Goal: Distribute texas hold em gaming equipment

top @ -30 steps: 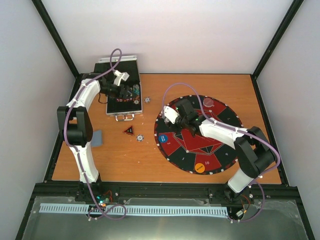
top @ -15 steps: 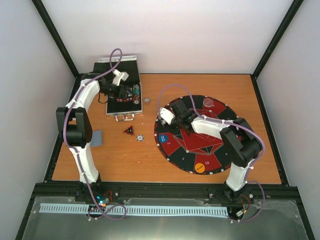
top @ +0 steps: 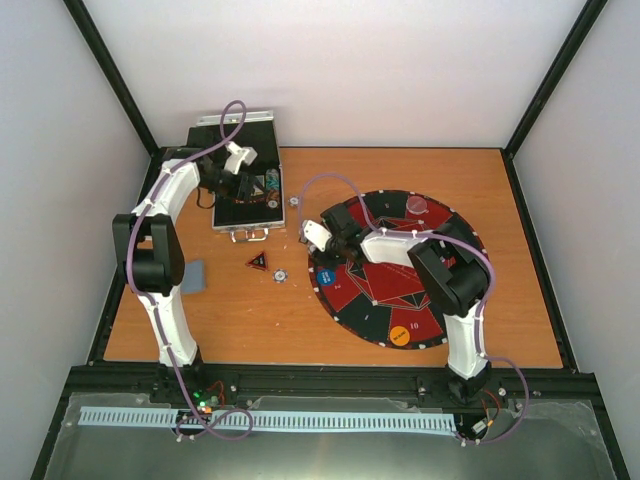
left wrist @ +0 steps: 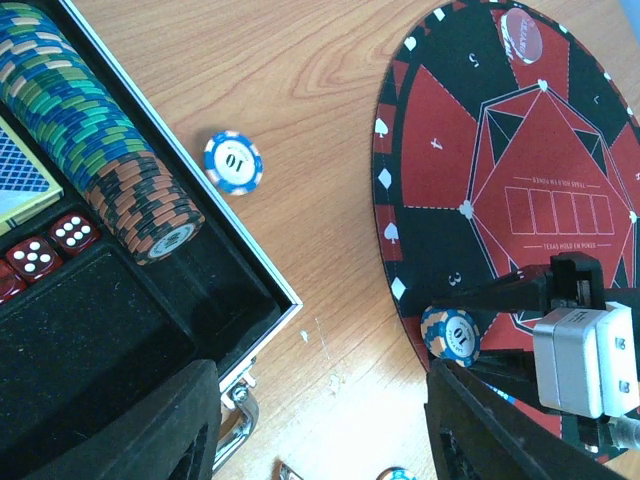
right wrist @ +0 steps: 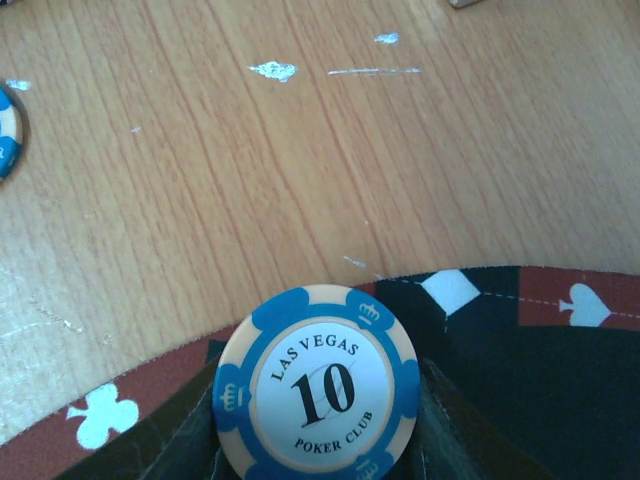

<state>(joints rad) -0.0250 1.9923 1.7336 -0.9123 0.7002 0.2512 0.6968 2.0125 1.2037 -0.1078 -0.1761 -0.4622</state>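
Observation:
My right gripper (top: 327, 238) is shut on a blue-and-cream "10" poker chip (right wrist: 317, 385) and holds it over the left rim of the round red-and-black poker mat (top: 420, 290). That chip also shows in the left wrist view (left wrist: 451, 334). My left gripper (top: 240, 186) hangs open and empty over the front corner of the open chip case (top: 225, 215). The case holds rows of stacked chips (left wrist: 90, 140), red dice (left wrist: 50, 245) and a blue-backed card deck (left wrist: 20, 170). Loose chips lie on the table (top: 295, 200) (top: 281, 273). Blue (top: 325, 278) and orange (top: 400, 335) marker discs sit on the mat.
A dark triangular piece (top: 258, 262) and a grey-blue card (top: 195, 275) lie left of the mat. A pinkish clear disc (top: 416, 205) sits at the mat's far edge. The case's metal latch (left wrist: 240, 410) sticks out towards the front. Black frame rails edge the table.
My right gripper has moved down and slightly left at the mat's left rim with the chip in it. The left arm has hardly moved.

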